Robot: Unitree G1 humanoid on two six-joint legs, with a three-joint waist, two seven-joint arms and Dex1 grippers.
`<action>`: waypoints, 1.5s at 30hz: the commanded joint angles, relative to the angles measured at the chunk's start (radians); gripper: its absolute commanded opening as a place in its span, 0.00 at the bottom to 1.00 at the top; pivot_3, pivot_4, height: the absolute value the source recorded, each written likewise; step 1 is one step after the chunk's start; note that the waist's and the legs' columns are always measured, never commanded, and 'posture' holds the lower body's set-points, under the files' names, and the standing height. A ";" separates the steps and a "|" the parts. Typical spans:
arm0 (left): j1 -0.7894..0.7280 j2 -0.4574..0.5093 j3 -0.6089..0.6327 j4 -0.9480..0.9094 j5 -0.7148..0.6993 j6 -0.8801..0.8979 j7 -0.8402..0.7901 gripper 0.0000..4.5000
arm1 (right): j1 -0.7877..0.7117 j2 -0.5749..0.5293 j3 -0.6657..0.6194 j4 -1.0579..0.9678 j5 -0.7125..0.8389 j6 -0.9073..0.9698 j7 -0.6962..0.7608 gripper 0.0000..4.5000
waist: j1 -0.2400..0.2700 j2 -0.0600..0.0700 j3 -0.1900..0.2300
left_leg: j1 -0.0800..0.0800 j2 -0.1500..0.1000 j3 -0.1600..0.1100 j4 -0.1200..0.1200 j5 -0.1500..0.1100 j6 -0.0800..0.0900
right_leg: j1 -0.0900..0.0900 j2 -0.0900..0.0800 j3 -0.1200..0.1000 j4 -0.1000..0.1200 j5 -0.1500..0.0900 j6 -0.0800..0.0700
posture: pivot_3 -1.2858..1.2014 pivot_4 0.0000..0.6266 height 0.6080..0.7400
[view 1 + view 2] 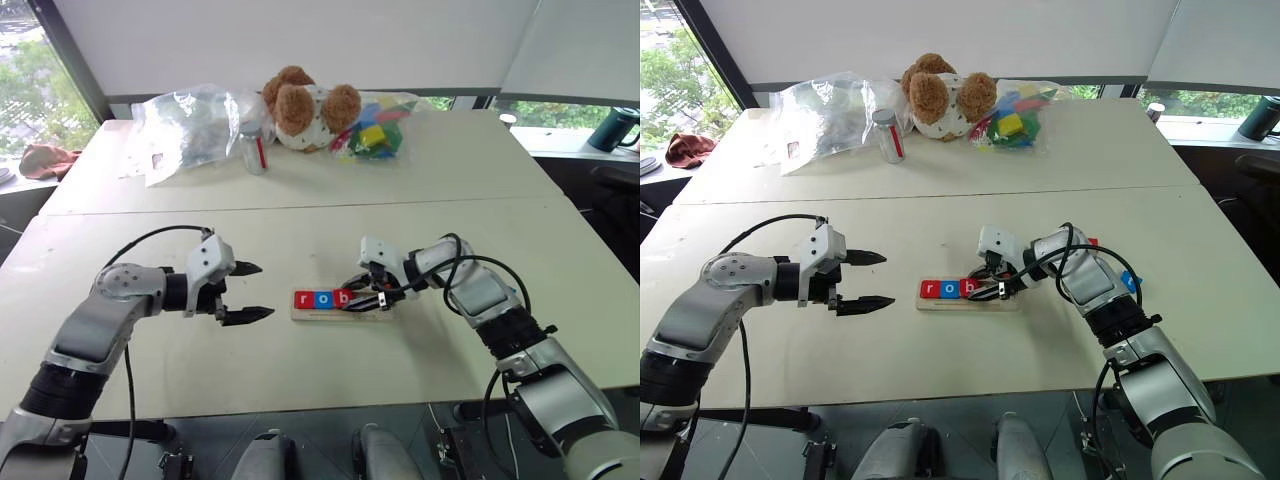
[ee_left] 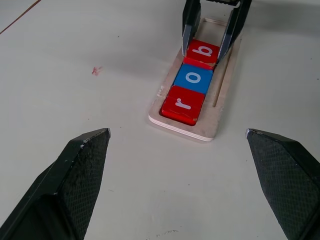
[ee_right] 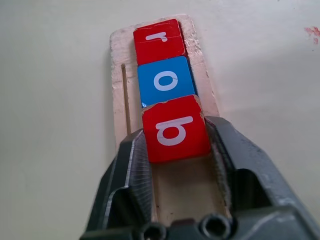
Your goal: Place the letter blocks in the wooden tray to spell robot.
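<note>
From my head view, my left claw (image 1: 248, 291) hangs spread wide over bare table, near the long light wooden tray (image 1: 372, 315). From my right wrist view, my right claw (image 3: 175, 137) flanks the red square "b" block (image 3: 175, 131), whether pinching I cannot tell; free tray room lies in front of it.

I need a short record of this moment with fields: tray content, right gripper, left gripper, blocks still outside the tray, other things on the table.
tray content: wooden tray holds red r block, blue o block, red b block, in a row
right gripper: fingers on both sides of the b block, which sits tilted against the o block
left gripper: open, holds nothing, beside the tray
blocks outside the tray: one red and one blue behind the right arm, letters hidden
other things: teddy bear, plastic bags, small bottle
</note>
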 commanded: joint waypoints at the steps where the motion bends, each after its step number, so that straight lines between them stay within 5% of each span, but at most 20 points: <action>1: -0.013 -0.001 0.003 -0.009 0.008 -0.025 -0.003 1.00 | -0.014 0.015 -0.009 -0.027 0.002 0.010 -0.024 0.81 | 0.000 0.000 0.000 | 0.000 0.000 0.000 0.000 0.000 0.000 | 0.000 0.000 0.000 0.000 0.000 0.000 | 0.52 0.24 1.00; 3: -0.017 -0.002 0.003 -0.002 0.011 -0.028 -0.005 1.00 | -0.020 0.015 -0.022 -0.049 0.016 0.031 -0.028 0.99 | 0.000 0.000 0.000 | 0.000 0.000 0.000 0.000 0.000 0.000 | 0.000 0.000 0.000 0.000 0.000 0.000 | 0.52 0.24 1.00; 10: -0.028 -0.009 0.003 0.016 0.018 -0.037 -0.011 1.00 | -0.026 -0.005 -0.081 -0.157 0.064 0.109 -0.062 0.99 | 0.001 0.000 0.000 | 0.000 0.000 0.000 0.000 0.000 0.000 | 0.000 0.000 0.000 0.000 0.000 0.000 | 0.52 0.24 1.00; 18: -0.037 -0.021 -0.003 0.025 0.022 -0.036 -0.019 1.00 | -0.075 0.027 -0.114 0.023 0.003 0.001 -0.233 0.99 | -0.001 0.000 0.000 | 0.000 0.000 0.000 0.000 0.000 -0.001 | 0.000 0.000 0.000 0.000 0.000 0.000 | 0.52 0.24 1.00; 37: -0.026 -0.030 0.000 0.024 0.030 -0.038 -0.017 1.00 | -0.074 0.041 -0.073 0.137 -0.028 -0.115 -0.152 0.99 | -0.002 0.000 0.000 | 0.000 0.000 0.000 -0.001 0.001 -0.002 | 0.000 0.000 0.000 0.000 0.000 0.000 | 0.52 0.24 1.00; 41: -0.037 -0.040 0.003 0.023 0.024 -0.041 -0.016 1.00 | -0.081 0.035 -0.123 0.142 -0.041 -0.113 -0.251 0.99 | -0.002 0.000 0.000 | 0.000 0.000 0.000 -0.001 0.002 -0.003 | 0.000 0.000 0.000 0.000 0.000 0.000 | 0.52 0.24 1.00; 45: -0.047 -0.054 0.025 -0.049 -0.036 0.012 -0.015 1.00 | -0.084 0.023 -0.312 0.070 -0.019 0.013 -0.527 0.99 | 0.003 0.000 0.000 | -0.001 0.000 0.000 -0.001 0.003 -0.005 | -0.001 -0.001 0.000 0.000 0.000 0.000 | 0.52 0.24 1.00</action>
